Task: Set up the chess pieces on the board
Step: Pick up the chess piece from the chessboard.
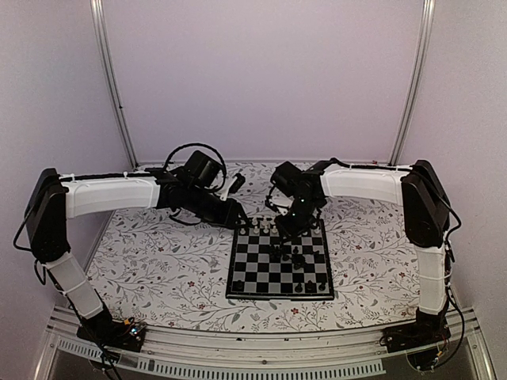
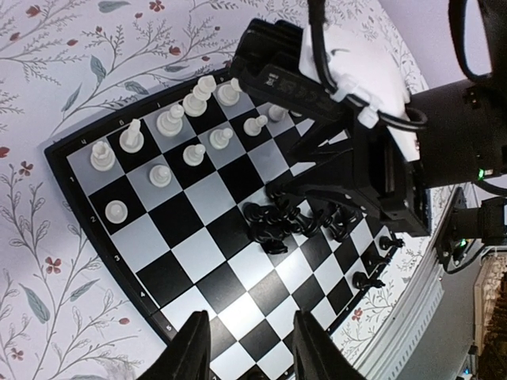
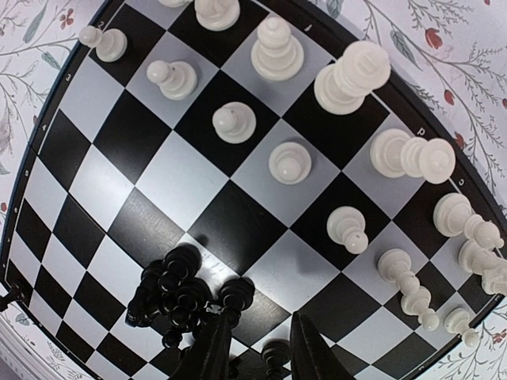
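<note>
Board [image 1: 255,273] lying flat on a floral-covered bench [image 1: 158,261], near the bench's middle, with two robot arms reaching over it from the far left and far right.

White pieces [image 2: 170,120] stand upright in two rows along the board's far edge, one piece to a square. In the left wrist view the right arm hides the end of these rows toward the far right corner.

Black pieces [image 2: 273,222] are bunched in a tight jumble around the board's middle. They touch one another and some look tipped over. Three more black pieces [image 2: 366,279] stand apart from the jumble, close to the board's near edge on its right half, and another sits at the near left corner.

Left tool [image 2: 252,348] hangs above the board's left edge, toward the far left corner. Its fingers are moderately apart and hold nothing; only bare squares show between them.

Right tool [image 3: 263,321] hangs over the board between the white rows and the black jumble, with one finger just beside the jumble. Its fingers stand a narrow gap apart. One small black piece [image 3: 274,354] shows in that gap, but I cannot tell whether the fingers touch it.
</note>
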You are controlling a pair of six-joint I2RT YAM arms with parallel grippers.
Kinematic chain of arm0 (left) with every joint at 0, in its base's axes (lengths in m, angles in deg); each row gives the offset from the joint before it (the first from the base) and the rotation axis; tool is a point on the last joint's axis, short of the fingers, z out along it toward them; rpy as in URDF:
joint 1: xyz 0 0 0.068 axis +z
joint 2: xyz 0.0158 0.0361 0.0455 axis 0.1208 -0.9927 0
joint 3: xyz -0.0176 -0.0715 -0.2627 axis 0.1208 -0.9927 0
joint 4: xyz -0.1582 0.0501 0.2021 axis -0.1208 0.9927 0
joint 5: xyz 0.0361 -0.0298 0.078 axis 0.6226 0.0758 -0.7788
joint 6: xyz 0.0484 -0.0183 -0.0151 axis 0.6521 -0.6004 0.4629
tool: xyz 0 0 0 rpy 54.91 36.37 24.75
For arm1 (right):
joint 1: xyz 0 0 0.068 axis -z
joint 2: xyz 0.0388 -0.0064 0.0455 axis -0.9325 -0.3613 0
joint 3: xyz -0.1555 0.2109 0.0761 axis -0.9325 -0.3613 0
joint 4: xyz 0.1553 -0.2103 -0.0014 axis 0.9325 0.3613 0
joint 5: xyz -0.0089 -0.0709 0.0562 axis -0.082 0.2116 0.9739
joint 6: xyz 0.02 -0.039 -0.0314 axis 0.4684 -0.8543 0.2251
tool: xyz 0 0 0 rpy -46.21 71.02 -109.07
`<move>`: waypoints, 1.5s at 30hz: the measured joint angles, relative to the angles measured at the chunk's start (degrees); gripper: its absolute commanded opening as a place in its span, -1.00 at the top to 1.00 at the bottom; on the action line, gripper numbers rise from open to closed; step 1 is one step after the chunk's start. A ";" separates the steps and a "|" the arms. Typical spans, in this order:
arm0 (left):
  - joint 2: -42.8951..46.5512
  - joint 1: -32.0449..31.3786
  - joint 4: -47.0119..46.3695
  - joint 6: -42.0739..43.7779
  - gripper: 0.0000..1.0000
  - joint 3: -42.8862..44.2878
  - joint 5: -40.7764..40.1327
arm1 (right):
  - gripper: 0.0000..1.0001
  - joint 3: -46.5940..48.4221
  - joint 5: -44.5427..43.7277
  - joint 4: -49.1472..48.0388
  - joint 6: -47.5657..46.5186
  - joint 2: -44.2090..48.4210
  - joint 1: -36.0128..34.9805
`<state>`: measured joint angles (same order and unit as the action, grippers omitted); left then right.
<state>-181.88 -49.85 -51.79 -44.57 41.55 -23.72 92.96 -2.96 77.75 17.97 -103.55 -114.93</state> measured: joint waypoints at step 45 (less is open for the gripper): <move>-2.99 0.37 1.55 1.29 0.23 1.64 -0.07 | 0.85 5.90 0.15 4.61 -1.46 -3.61 -0.02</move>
<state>-184.87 -49.48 -50.24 -43.29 43.19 -23.78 98.86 -2.81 82.36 16.50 -107.16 -114.95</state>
